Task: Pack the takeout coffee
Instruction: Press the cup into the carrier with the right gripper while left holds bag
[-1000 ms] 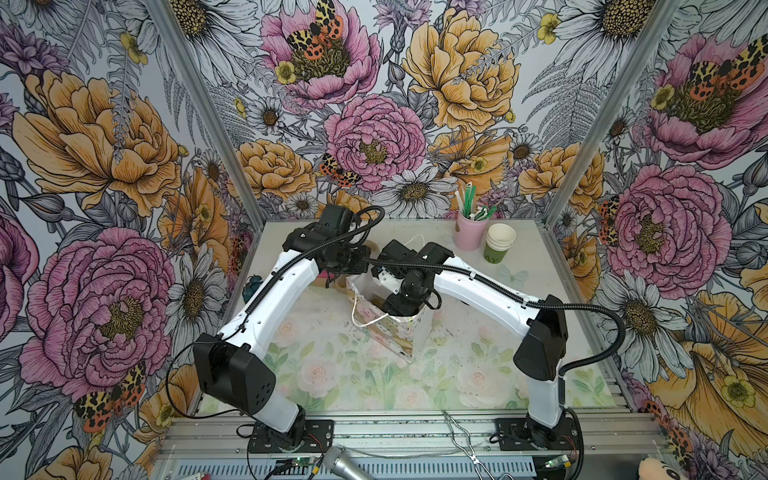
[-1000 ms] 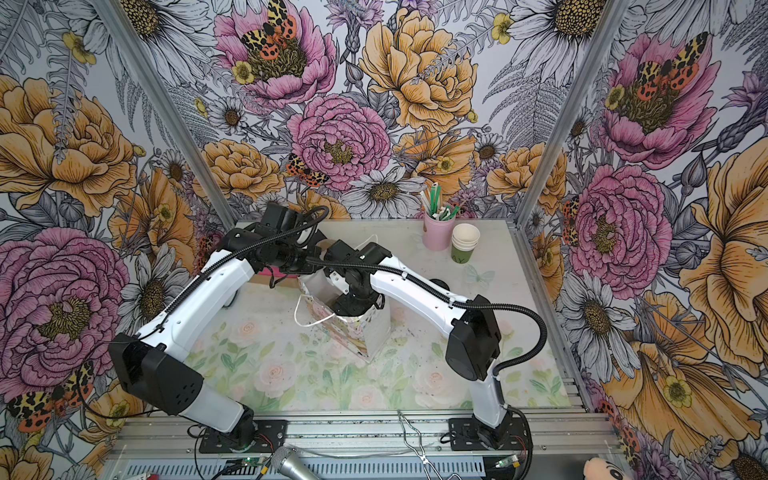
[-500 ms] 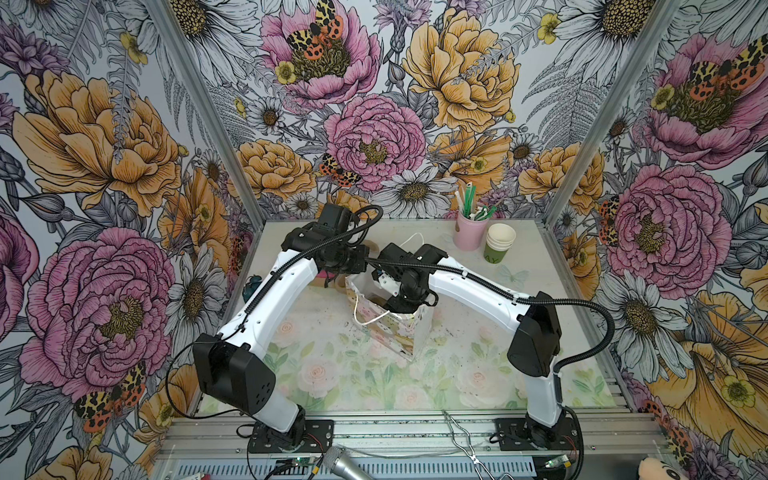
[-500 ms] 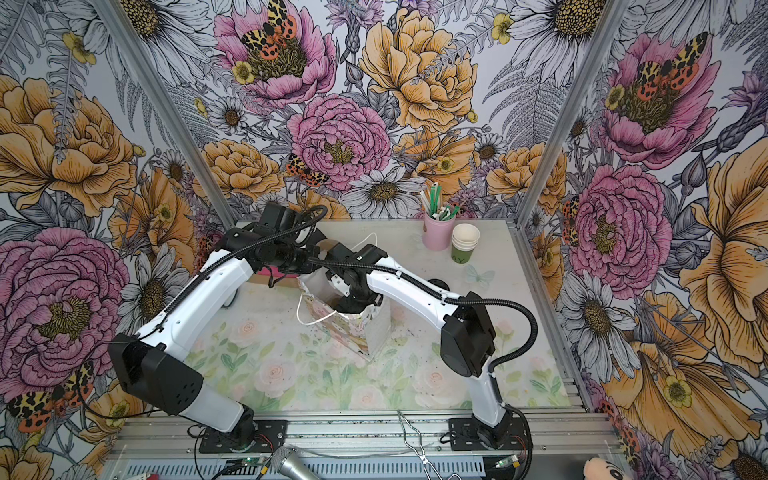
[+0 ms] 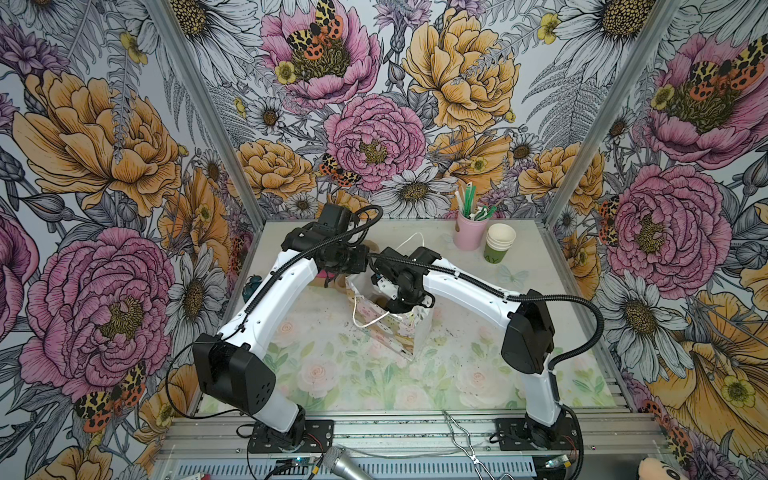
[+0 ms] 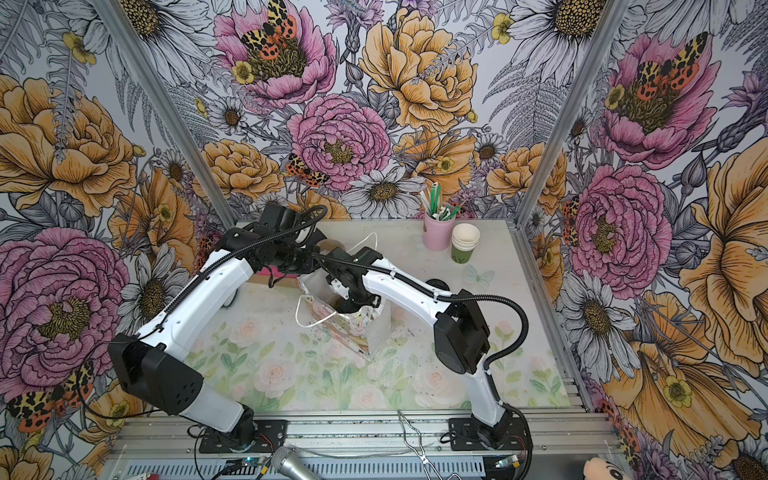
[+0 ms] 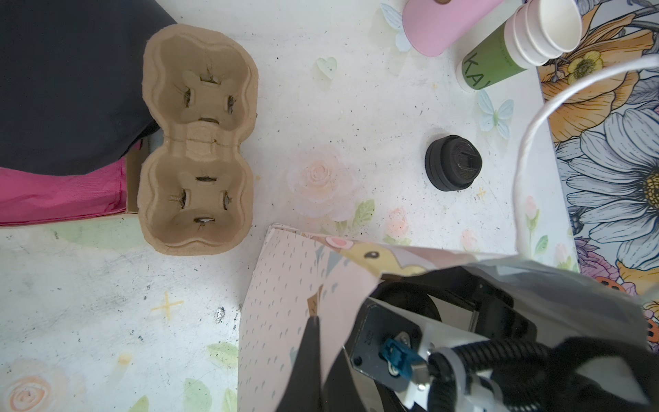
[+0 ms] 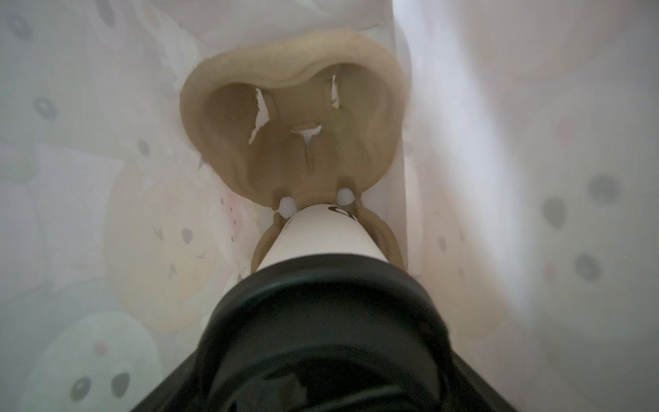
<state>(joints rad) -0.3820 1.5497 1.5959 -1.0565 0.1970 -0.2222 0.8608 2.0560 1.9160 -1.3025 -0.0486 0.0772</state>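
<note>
Seemingly the whitish paper cup with black plastic lid, lower centre, already sits in the tan pulp carrier inside the pastel paper bag, the left gripper pinching the bag's wall; whether the right gripper grips is unclear, withdrawal remaining.

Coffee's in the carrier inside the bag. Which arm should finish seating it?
Right. The right gripper is down inside the bag, directly over the takeout coffee in the carrier; the left gripper is shut on the bag's wall.

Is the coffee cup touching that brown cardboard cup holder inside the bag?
Touching. The right wrist view shows the coffee cup standing in one pocket of the cup holder, whose rim hugs its wall.
</note>
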